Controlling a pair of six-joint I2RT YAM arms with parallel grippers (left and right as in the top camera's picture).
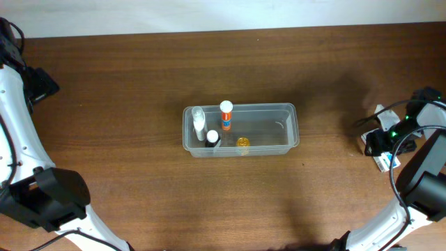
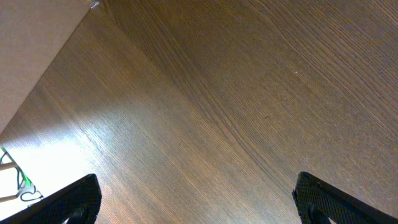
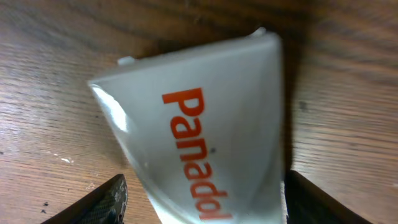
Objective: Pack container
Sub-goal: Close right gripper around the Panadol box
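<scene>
The container (image 1: 295, 127) sits mid-counter (image 1: 139, 195), well apart from both claws, with small bottles standing at its left end. The left claw (image 2: 196, 202) hangs wide over bare wood at the far left edge, nothing between its fingers. The right claw (image 3: 205, 196), off at the right edge, straddles a white Panadol box (image 3: 205, 118); I cannot tell whether it grips it.

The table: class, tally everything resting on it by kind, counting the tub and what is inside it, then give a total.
Clear container: 1
White-capped bottles or tubes: 3
Small yellow item: 1
Panadol pack: 1
Total: 6
</scene>
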